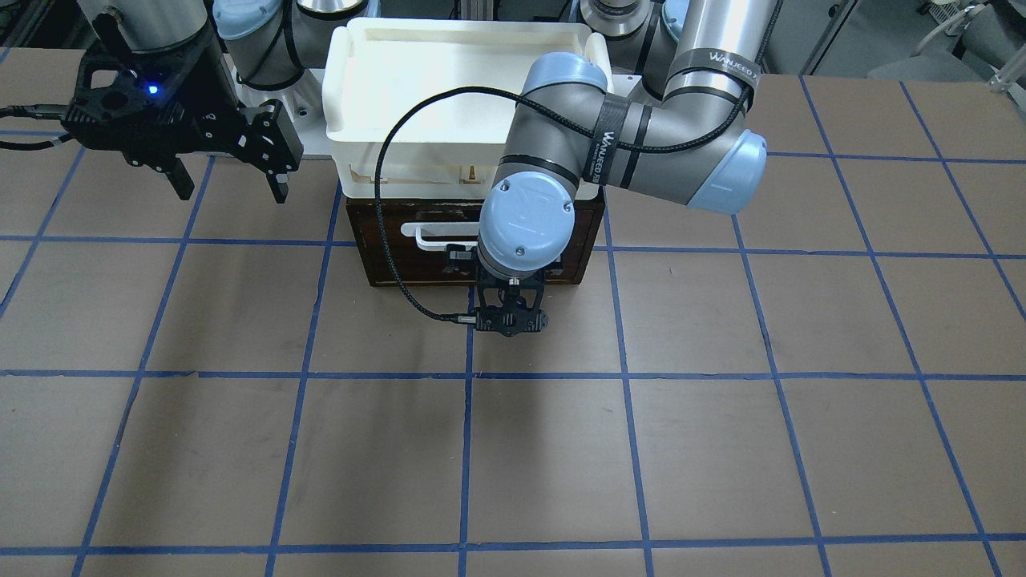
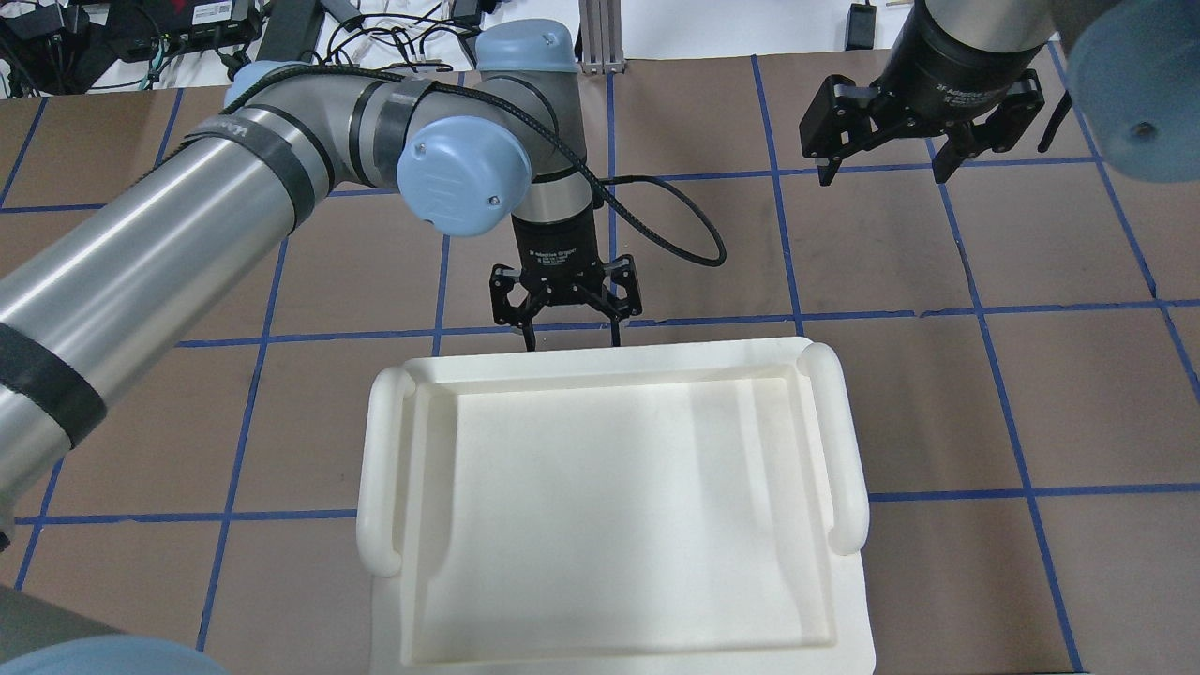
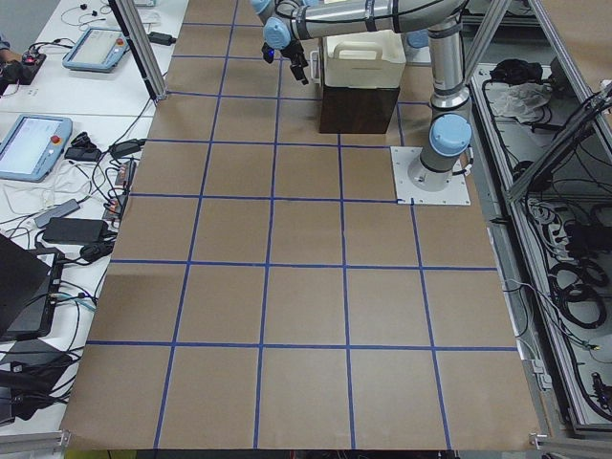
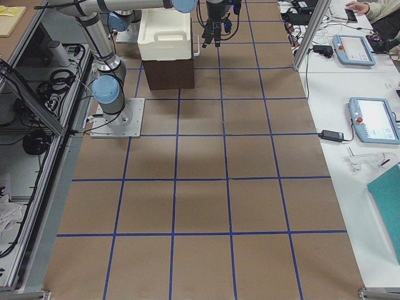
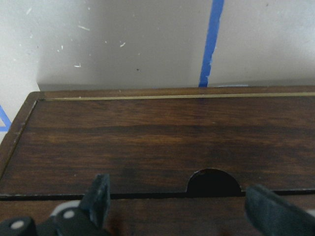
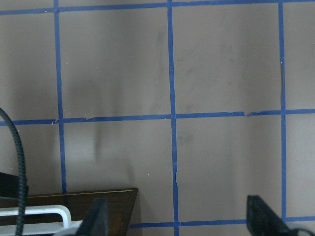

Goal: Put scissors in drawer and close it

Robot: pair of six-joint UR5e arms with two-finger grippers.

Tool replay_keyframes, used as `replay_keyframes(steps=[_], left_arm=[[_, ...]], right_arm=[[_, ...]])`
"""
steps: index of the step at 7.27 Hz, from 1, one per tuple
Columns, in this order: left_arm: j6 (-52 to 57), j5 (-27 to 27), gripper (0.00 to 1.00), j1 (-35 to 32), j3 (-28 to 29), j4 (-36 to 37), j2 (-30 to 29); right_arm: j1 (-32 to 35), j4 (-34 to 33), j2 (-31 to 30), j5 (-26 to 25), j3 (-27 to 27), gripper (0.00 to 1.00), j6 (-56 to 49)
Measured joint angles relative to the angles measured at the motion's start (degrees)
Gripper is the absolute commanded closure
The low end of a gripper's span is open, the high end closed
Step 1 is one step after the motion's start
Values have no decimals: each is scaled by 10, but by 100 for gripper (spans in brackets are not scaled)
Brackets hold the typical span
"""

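The drawer (image 1: 385, 258) is a dark brown wooden box with a white bar handle (image 1: 421, 232). Its front looks flush with the box, with no opening showing. My left gripper (image 2: 572, 339) is open and empty, its fingers close in front of the drawer face. In the left wrist view (image 5: 178, 191) the open fingers frame the dark wood and a half-round notch. My right gripper (image 1: 228, 183) is open and empty, hovering off to the side of the drawer; it also shows in the overhead view (image 2: 881, 171). The scissors are not in view.
A white plastic tray (image 2: 600, 361) sits on top of the drawer box and hides it from above. The brown table with its blue tape grid (image 1: 513, 449) stretches out in front of the drawer. Operators' desks with tablets (image 4: 372, 119) line the far side.
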Motion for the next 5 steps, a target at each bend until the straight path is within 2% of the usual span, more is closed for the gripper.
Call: replay_keyframes(steps=[2,5], left_arm=[[39,27,0,24,44,5,48],[85,41,0,72,43,-8,131]], right_arm=[[0,0,0,-1,0,0,0],[0,0,0,-1,0,0,-1]])
